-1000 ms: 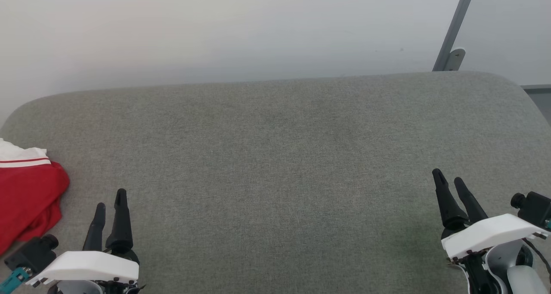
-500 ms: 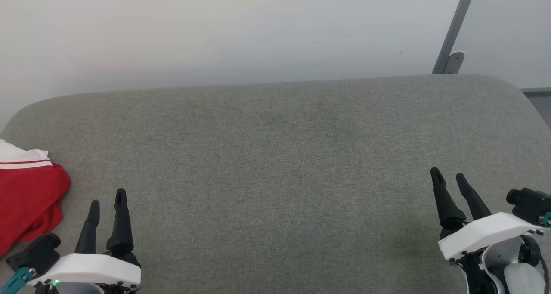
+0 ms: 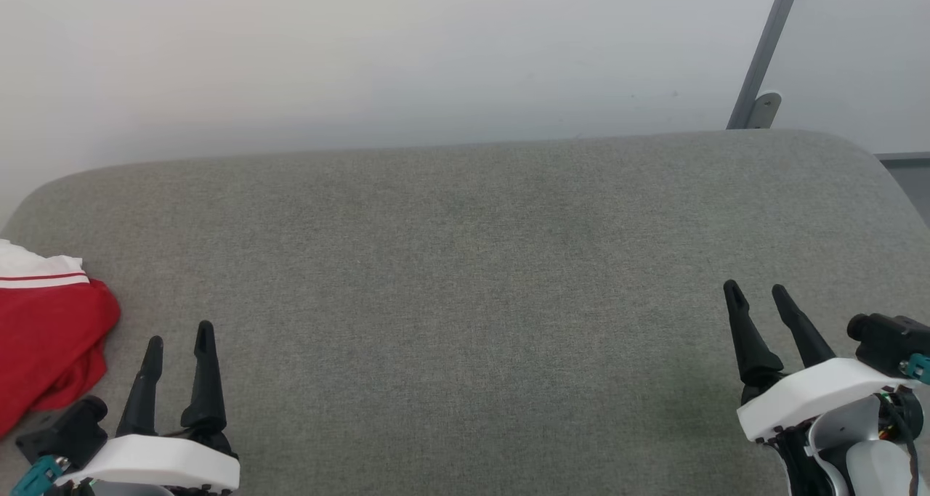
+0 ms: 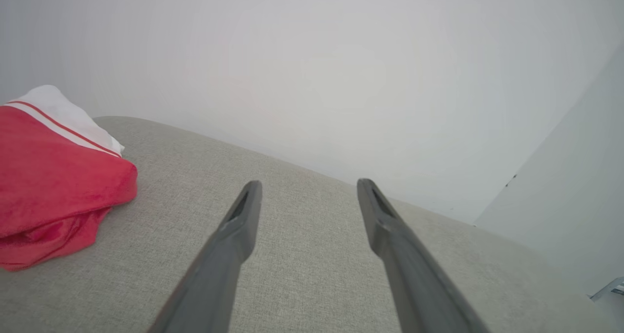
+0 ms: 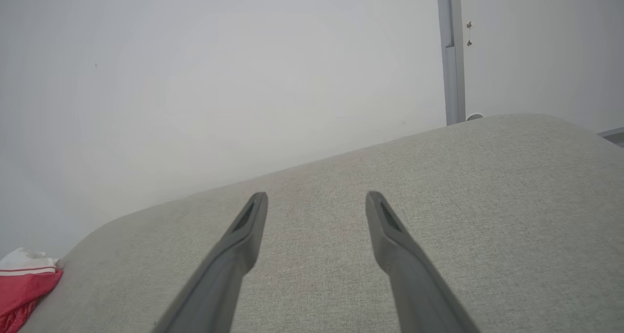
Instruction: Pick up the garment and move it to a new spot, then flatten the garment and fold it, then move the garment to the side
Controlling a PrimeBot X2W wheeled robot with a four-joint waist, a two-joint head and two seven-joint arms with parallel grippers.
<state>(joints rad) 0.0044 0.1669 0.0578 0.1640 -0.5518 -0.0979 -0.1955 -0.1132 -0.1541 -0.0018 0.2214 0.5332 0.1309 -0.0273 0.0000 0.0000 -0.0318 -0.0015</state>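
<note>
Over the last second the head camera has tipped slightly, so the counter's (image 3: 465, 263) far edge sits lower in the picture. The left jaws remain near the bottom edge of the head view. Both pairs of jaws have turned a little, so their fingers show more side by side. The garment (image 3: 43, 336) lies as it did.

The counter is padded and covered in grey-green woven cloth with a fine, even grain, and its far corners are rounded. Behind it is a plain matt pale wall (image 3: 363, 60), and a slim grey metal strut (image 3: 763, 53) leans at the far right corner. The fingers (image 3: 205, 380) of the left jaws are long, dark and tapered to narrow tips, and they rise from a smooth white housing (image 3: 156, 460). The right fingers (image 3: 745, 336) have the same shape.

The garment is a soft crumpled heap of red cloth. It has a white band crossed by a thin red stripe along its far side, and it lies on the counter's left end, cut off by the edge of the head view. It is near the left jaws, off to their left, and not touching them. In the left wrist view it (image 4: 53, 177) lies left of the left finger (image 4: 234, 240), with bare cloth (image 4: 302, 274) between the two fingers. It is well apart from the right jaws, and the right wrist view shows it (image 5: 22, 284) at the lower left corner.

Both pairs of jaws are spread wide and hold nothing, poised above the counter.
</note>
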